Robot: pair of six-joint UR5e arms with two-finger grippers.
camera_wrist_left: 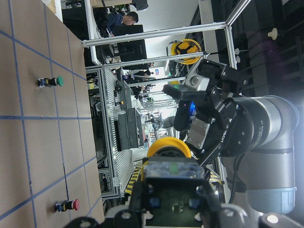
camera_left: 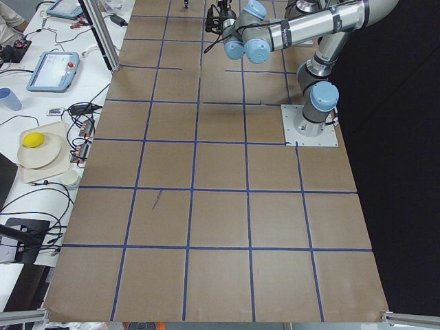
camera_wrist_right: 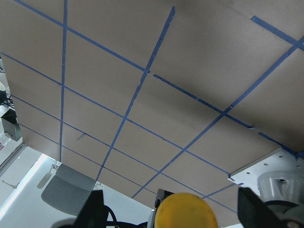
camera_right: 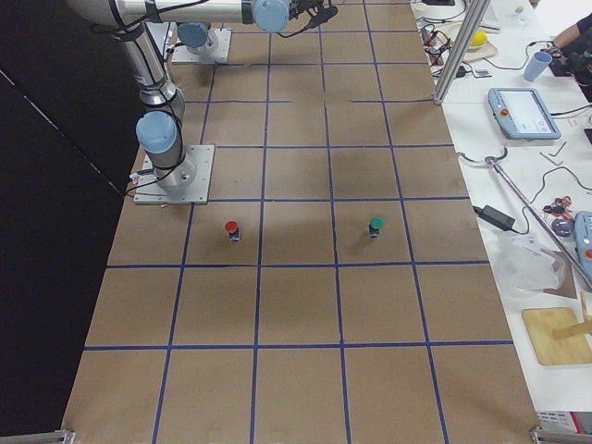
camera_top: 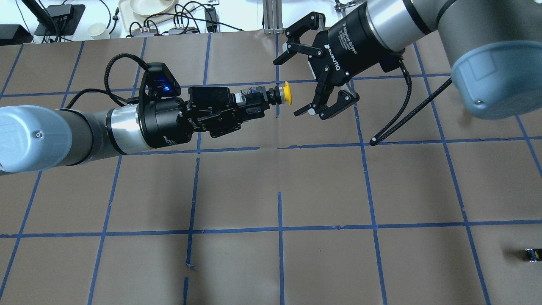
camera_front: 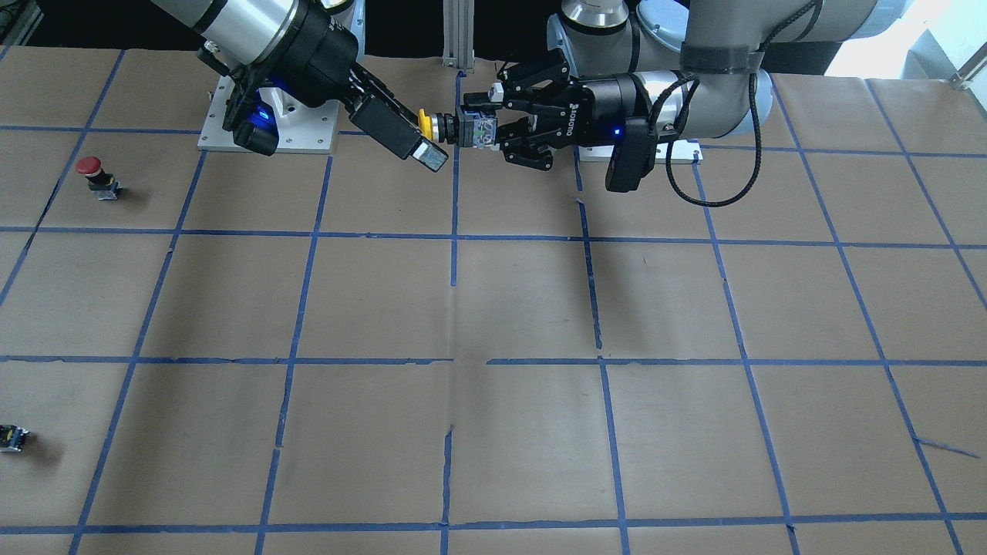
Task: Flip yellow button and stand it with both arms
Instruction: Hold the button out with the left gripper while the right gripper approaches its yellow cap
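Observation:
My left gripper (camera_top: 254, 99) is shut on the grey block base of the yellow button (camera_top: 288, 93) and holds it level in the air, cap pointing at the right arm. The front view shows this too: left gripper (camera_front: 484, 127), yellow button (camera_front: 426, 123). My right gripper (camera_top: 287, 88) is open, one finger on each side of the yellow cap, not touching it. In the right wrist view the cap (camera_wrist_right: 186, 211) sits between the two spread fingers (camera_wrist_right: 92, 211). The left wrist view shows the button (camera_wrist_left: 168, 149) with the right gripper (camera_wrist_left: 213, 114) behind it.
A red-capped button (camera_front: 92, 169) stands near the table's right end, with a green-capped one (camera_right: 375, 226) beside it. The small dark part (camera_top: 531, 254) at the front view's left edge is the green-capped button, its cap out of view. The arm base plates (camera_front: 266, 127) are at the robot's side.

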